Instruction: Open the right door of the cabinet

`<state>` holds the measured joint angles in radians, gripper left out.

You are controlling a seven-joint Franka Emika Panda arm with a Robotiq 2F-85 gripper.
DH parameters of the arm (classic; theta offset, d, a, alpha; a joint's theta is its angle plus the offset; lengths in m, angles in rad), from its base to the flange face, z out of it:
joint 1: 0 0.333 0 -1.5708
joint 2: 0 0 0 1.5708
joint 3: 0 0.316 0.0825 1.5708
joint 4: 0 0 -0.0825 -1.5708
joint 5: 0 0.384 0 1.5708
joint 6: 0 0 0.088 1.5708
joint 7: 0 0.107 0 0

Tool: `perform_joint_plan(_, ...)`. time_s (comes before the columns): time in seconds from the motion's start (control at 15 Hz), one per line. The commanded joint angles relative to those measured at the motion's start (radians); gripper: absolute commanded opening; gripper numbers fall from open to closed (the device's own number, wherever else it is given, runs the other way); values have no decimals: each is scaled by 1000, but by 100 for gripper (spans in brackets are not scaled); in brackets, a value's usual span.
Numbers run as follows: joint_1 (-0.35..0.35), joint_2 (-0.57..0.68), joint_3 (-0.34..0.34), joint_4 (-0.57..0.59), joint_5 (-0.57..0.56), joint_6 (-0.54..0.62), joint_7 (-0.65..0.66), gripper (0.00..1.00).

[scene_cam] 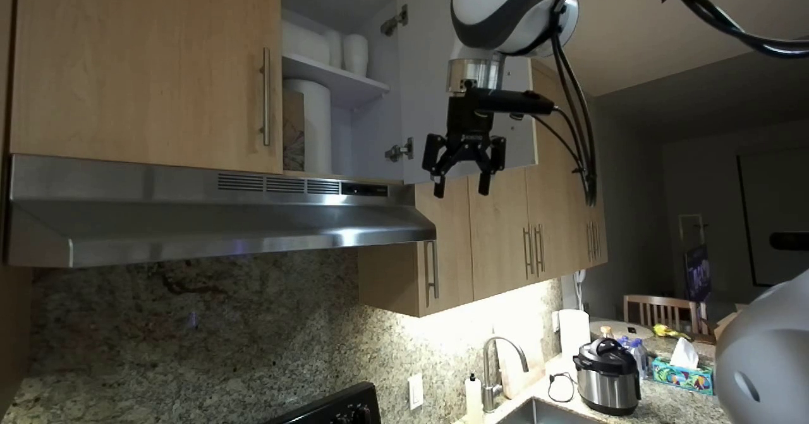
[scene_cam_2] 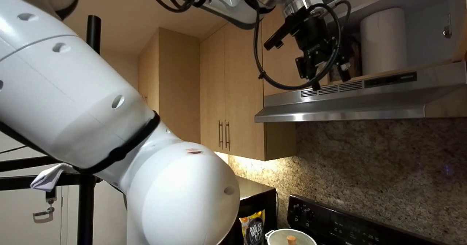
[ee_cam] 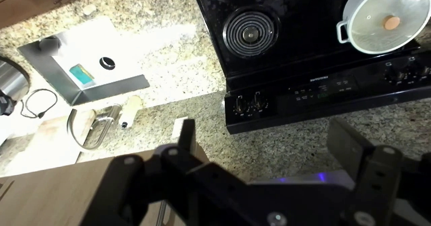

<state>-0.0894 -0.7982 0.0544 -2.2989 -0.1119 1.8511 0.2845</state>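
Note:
The cabinet [scene_cam: 378,117] shows its white shelved interior in an exterior view, with white dishes and a paper roll [scene_cam: 317,124] inside. Its right door [scene_cam: 425,83] stands swung outward, its white inner face and two hinges visible there; the handle side is turned away and hidden. My gripper [scene_cam: 461,187] points down in front of that inner face, near the door's lower edge; whether it touches the door I cannot tell. In the wrist view the gripper [ee_cam: 266,131] is open, its fingers wide apart with only the granite backsplash and hood showing between them.
The twin door [scene_cam: 139,64] is closed. A steel range hood [scene_cam: 221,222] juts out below the cabinet. Taller wood cabinets [scene_cam: 499,234] hang past the open door. Underneath are the stove [ee_cam: 289,61], a lidded pot [ee_cam: 373,34] and the sink [ee_cam: 50,71].

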Motion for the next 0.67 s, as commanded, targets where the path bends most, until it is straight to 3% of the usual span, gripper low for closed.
perform_joint_plan(0.0, 18, -15, 1, -66, 51, -16, -2, 100)
perform_joint_plan(0.27, 22, -12, 4, -121, 60, -17, -5, 100)
perform_joint_plan(0.6, 9, 2, 8, -98, 37, -5, -4, 100)
